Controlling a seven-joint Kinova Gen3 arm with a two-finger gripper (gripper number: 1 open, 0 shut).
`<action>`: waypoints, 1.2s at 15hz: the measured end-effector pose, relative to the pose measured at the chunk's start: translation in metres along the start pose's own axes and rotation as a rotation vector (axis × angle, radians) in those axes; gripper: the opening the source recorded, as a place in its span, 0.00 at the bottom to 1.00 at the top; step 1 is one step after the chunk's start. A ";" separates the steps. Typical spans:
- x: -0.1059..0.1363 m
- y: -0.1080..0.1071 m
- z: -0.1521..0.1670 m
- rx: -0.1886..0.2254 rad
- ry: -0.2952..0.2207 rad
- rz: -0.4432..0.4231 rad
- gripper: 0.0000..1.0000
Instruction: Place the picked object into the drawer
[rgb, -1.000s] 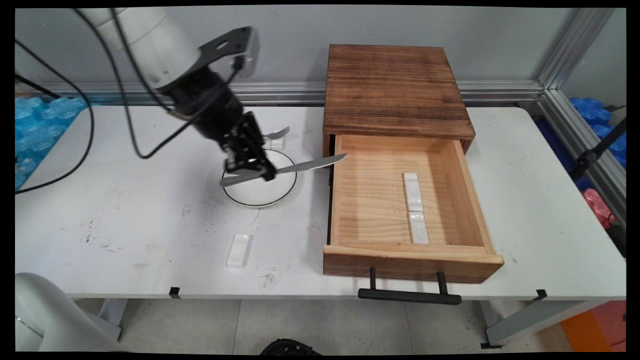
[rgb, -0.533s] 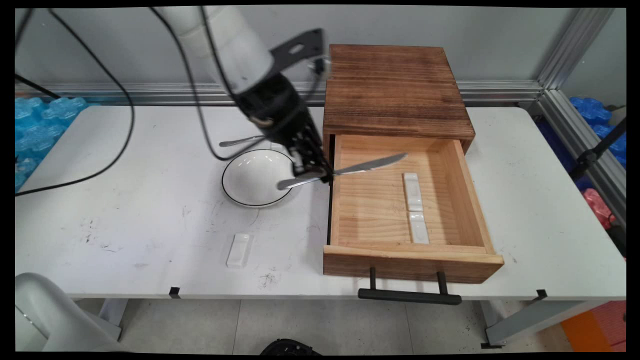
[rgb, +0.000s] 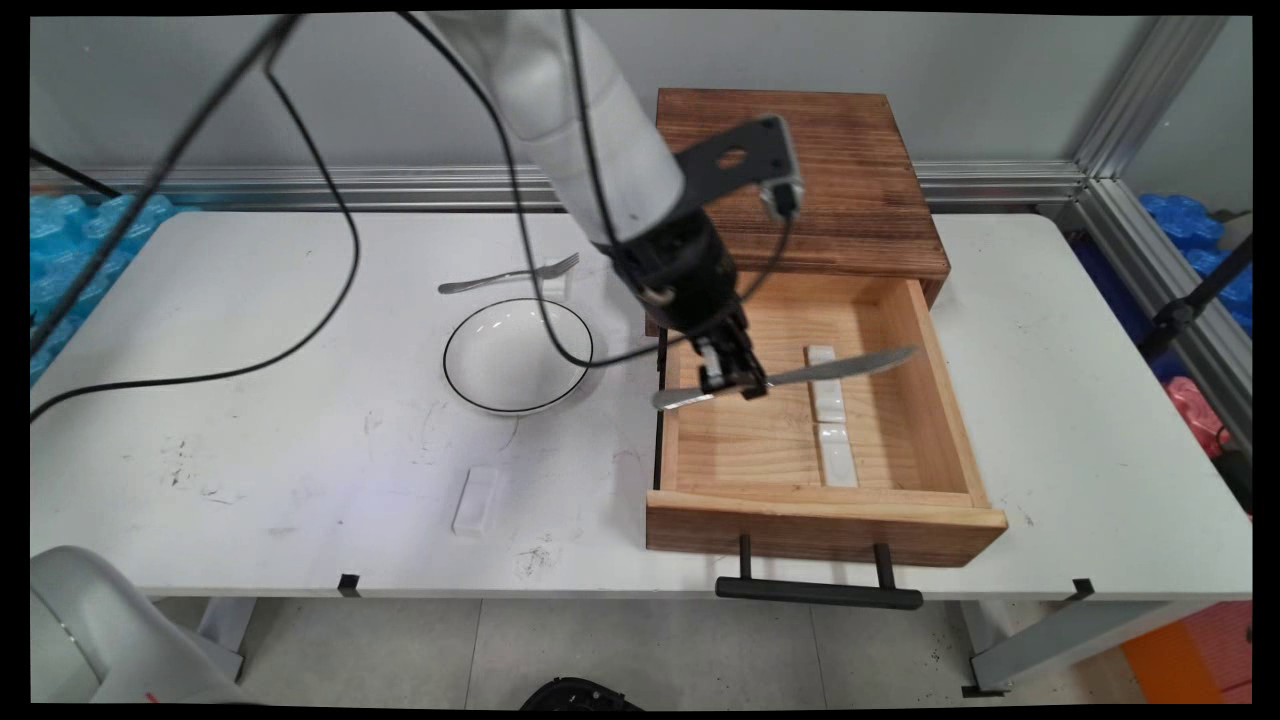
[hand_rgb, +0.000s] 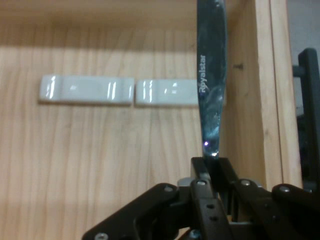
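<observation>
Your gripper (rgb: 735, 382) is clamped on the knife (rgb: 800, 374) above the open drawer (rgb: 700, 440); two white rests (rgb: 830, 415) at 3 o'clock.

Open drawer (rgb: 930, 400) projects toward table's (rgb: 250, 420) near edge from cabinet (rgb: 790, 180) at table rear, right of centre. Two rests (rgb: 829, 410) end to end inside drawer. Knife (rgb: 800, 375) in gripper (rgb: 735, 382) above drawer. Bowl (rgb: 517, 355) left of drawer; fork (rgb: 510, 274) behind bowl; third rest (rgb: 477, 500) before bowl.
</observation>
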 end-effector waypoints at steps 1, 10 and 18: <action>0.005 0.001 0.008 -0.001 0.001 0.007 0.00; 0.025 0.006 0.077 -0.005 -0.026 0.043 0.00; 0.015 0.000 0.120 -0.003 -0.071 0.024 0.00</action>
